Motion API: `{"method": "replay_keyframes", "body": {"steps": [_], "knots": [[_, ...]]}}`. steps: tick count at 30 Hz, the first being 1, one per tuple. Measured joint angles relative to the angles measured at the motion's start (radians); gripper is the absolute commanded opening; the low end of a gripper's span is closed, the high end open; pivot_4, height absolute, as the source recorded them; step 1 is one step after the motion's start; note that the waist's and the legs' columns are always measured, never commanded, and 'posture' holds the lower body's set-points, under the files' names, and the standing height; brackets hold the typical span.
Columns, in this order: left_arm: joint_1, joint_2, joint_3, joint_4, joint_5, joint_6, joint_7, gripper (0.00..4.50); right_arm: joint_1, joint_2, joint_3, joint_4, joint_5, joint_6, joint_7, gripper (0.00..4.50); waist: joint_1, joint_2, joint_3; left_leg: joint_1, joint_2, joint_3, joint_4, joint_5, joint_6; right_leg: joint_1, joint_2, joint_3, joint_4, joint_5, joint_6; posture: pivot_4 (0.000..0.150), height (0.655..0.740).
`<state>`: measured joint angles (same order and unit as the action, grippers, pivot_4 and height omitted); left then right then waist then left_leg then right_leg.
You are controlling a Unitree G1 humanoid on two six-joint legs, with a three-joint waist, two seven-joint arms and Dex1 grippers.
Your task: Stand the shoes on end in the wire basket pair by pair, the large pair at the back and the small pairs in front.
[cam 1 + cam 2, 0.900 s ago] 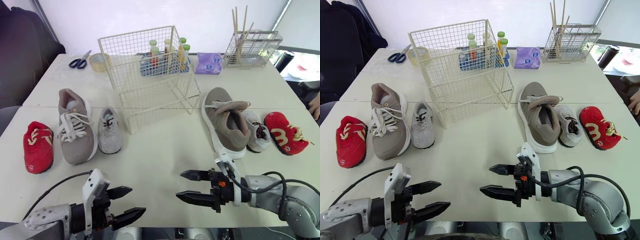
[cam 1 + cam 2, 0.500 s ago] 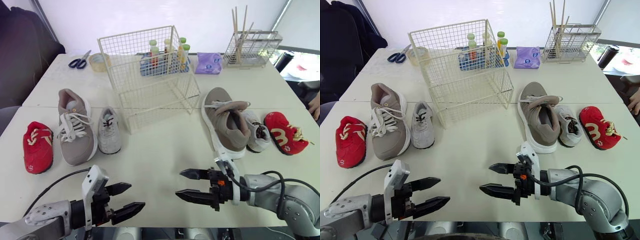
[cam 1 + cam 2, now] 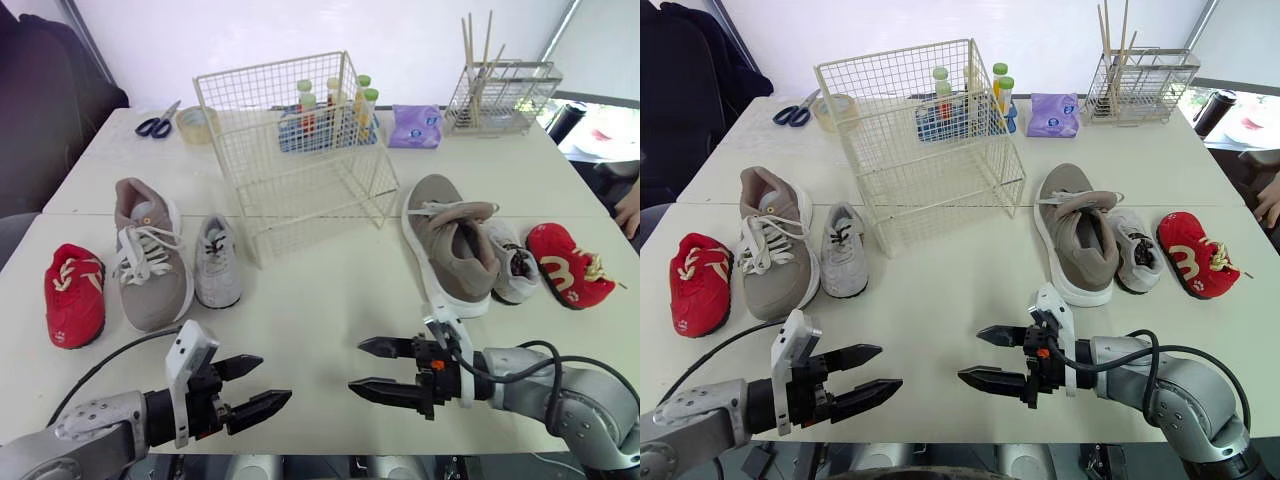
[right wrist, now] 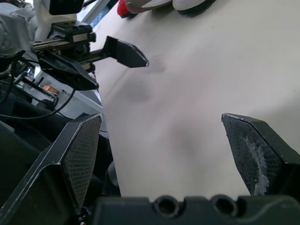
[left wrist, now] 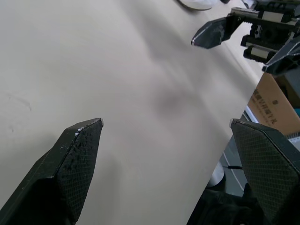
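The cream wire basket [image 3: 300, 150] stands empty at the table's middle back. To its left lie a red small shoe [image 3: 74, 294], a large taupe sneaker [image 3: 149, 255] and a small grey shoe [image 3: 217, 264]. On its right lie the other taupe sneaker [image 3: 452, 244], a grey small shoe [image 3: 515, 264] and a red small shoe [image 3: 566, 265]. My left gripper [image 3: 263, 384] hangs open over the table's front edge, holding nothing. My right gripper [image 3: 357, 366] is open too, near the front middle, pointing left toward the left gripper.
Behind the basket sit a tray of bottles [image 3: 330, 110], a purple packet [image 3: 416, 126], a wire rack with sticks [image 3: 500, 95], a tape roll [image 3: 195, 122] and scissors [image 3: 158, 124]. A person's hand [image 3: 630, 212] shows at the far right edge. A bare strip of table [image 3: 320, 310] lies between the shoes.
My left gripper has edged slightly forward over the front edge. The right gripper has barely moved. Shoes and basket lie as before.
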<state>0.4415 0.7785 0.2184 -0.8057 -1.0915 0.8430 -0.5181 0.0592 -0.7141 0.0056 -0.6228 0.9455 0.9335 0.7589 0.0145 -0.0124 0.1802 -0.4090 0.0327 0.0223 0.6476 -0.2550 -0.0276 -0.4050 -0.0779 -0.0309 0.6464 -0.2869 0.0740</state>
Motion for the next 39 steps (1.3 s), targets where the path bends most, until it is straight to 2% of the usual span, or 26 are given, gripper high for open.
{"method": "replay_keyframes", "body": {"steps": [5, 7, 10, 12, 15, 17, 21, 24, 30, 35, 36, 38, 39], "knots": [[-0.047, 0.001, -0.015, 0.025, 0.005, 0.001, -0.004, 4.5, -0.006, -0.022, 0.008, 0.0, -0.022, -0.004, 0.006, 4.44, -0.001, 0.0, 0.0, 0.0, 0.0, 0.0, 0.0, 0.0, 0.0, 0.0, 0.0, 0.0, 0.0, 0.0, 0.0, 0.15, 0.74], [-0.086, 0.003, -0.026, 0.056, 0.014, 0.001, -0.011, 4.5, -0.068, -0.057, 0.0, 0.003, -0.01, 0.006, 0.02, 4.44, -0.002, 0.0, 0.0, 0.0, -0.001, 0.0, 0.001, 0.0, 0.0, 0.0, 0.0, 0.0, 0.001, 0.0, 0.0, 0.15, 0.74], [-0.188, 0.041, -0.011, 0.102, 0.003, 0.007, -0.043, 4.5, -0.322, -0.142, -0.07, 0.056, 0.041, 0.027, 0.073, 4.44, -0.003, 0.0, 0.0, 0.001, -0.001, 0.001, 0.002, 0.0, 0.0, -0.001, 0.002, 0.0, 0.002, 0.001, -0.001, 0.15, 0.74], [-0.262, 0.11, 0.012, 0.129, -0.031, 0.028, -0.09, 4.5, -0.525, -0.203, -0.063, 0.14, 0.037, 0.033, 0.146, 4.44, -0.003, 0.001, 0.003, 0.0, 0.0, 0.0, 0.002, 0.0, 0.0, -0.002, 0.003, 0.0, 0.002, 0.001, -0.001, 0.15, 0.74], [-0.419, 0.254, 0.096, 0.154, -0.088, 0.053, -0.176, 4.5, -0.843, -0.276, -0.001, 0.299, -0.072, -0.041, 0.316, 4.44, -0.001, 0.0, 0.006, -0.001, 0.0, 0.001, 0.0, 0.0, 0.0, -0.002, 0.006, 0.0, 0.0, 0.001, -0.001, 0.15, 0.74], [-0.482, 0.315, 0.126, 0.159, -0.113, 0.069, -0.215, 4.5, -0.948, -0.287, 0.079, 0.386, -0.181, -0.125, 0.421, 4.44, -0.005, -0.001, 0.005, -0.001, 0.0, 0.001, -0.001, 0.0, 0.001, -0.002, 0.006, 0.001, -0.001, 0.001, -0.001, 0.15, 0.74], [-0.588, 0.41, 0.167, 0.157, -0.129, 0.083, -0.269, 4.5, -1.174, -0.189, 0.335, 0.756, -0.523, -0.47, 0.646, 4.44, -0.029, -0.001, 0.008, -0.002, 0.0, 0.004, -0.001, -0.001, 0.002, -0.004, 0.006, 0.003, 0.0, 0.005, 0.008, 0.15, 0.74], [-0.603, 0.425, 0.185, 0.154, -0.144, 0.093, -0.285, 4.5, -1.289, -0.089, 0.433, 1.044, -0.713, -0.71, 0.74, 4.44, -0.037, -0.001, 0.009, -0.002, 0.001, 0.005, -0.001, -0.001, 0.002, -0.005, 0.007, 0.003, 0.001, 0.005, 0.008, 0.15, 0.74], [-0.601, 0.434, 0.219, 0.117, -0.176, 0.113, -0.245, 4.5, -1.456, 0.092, 0.488, 1.496, -0.934, -1.029, 0.774, 4.44, -0.034, 0.0, 0.011, -0.002, 0.002, 0.003, -0.001, 0.0, 0.0, -0.006, 0.008, 0.003, 0.003, 0.005, 0.008, 0.15, 0.74], [-0.523, 0.388, 0.276, 0.112, -0.182, 0.115, -0.194, 4.5, -1.507, 0.166, 0.489, 1.673, -1.034, -1.157, 0.77, 4.44, -0.032, 0.0, 0.011, -0.002, 0.001, 0.004, -0.001, 0.001, -0.002, -0.005, 0.007, 0.003, 0.004, 0.005, 0.008, 0.15, 0.74], [-0.495, 0.367, 0.285, 0.116, -0.174, 0.113, -0.188, 4.5, -1.521, 0.181, 0.49, 1.704, -1.06, -1.176, 0.765, 3.91, -0.033, 0.0, 0.011, -0.002, 0.001, 0.004, -0.001, 0.001, -0.002, -0.005, 0.006, 0.004, 0.004, 0.005, 0.008, 0.15, 0.74], [-0.449, 0.335, 0.289, 0.122, -0.15, 0.111, -0.182, 4.5, -1.533, 0.201, 0.492, 1.743, -1.1, -1.205, 0.756, 3.15, -0.035, 0.0, 0.011, -0.002, 0.001, 0.004, -0.001, 0.002, -0.003, -0.005, 0.007, 0.004, 0.005, 0.005, 0.008, 0.15, 0.74], [-0.426, 0.325, 0.289, 0.128, -0.131, 0.11, -0.181, 4.5, -1.538, 0.212, 0.495, 1.769, -1.126, -1.218, 0.746, 2.57, -0.035, 0.0, 0.011, -0.002, 0.001, 0.004, -0.001, 0.002, -0.003, -0.005, 0.007, 0.004, 0.005, 0.005, 0.008, 0.15, 0.74]]}}
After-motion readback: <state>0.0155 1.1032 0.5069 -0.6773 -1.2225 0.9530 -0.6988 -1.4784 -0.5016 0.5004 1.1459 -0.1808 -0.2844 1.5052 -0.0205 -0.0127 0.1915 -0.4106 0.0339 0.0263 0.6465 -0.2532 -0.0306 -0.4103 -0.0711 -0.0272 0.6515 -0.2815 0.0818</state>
